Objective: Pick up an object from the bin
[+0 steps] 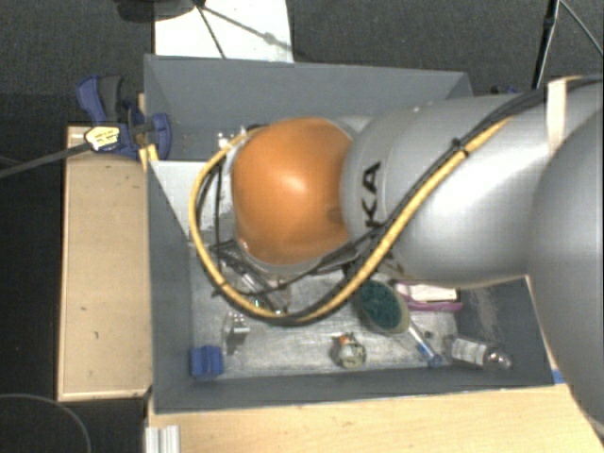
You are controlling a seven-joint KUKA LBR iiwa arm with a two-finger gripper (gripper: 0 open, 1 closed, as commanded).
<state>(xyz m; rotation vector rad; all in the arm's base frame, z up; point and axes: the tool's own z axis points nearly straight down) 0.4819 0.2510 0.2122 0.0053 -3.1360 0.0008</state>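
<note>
- Your tool [247, 286] sits tucked under the orange cover [288, 192]; you cannot tell its state.
- A small metal piece [234, 328] lies just beside it, probably nearest.
- Centre over that before lowering.

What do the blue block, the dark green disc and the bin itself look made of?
Blue block: likely foam or matte plastic; it looks dull, with no glints. Green disc: perhaps scouring fibre, rough and matte, but I'm unsure. Bin: grey sheet metal, with flat folded walls and a soft sheen.
</note>
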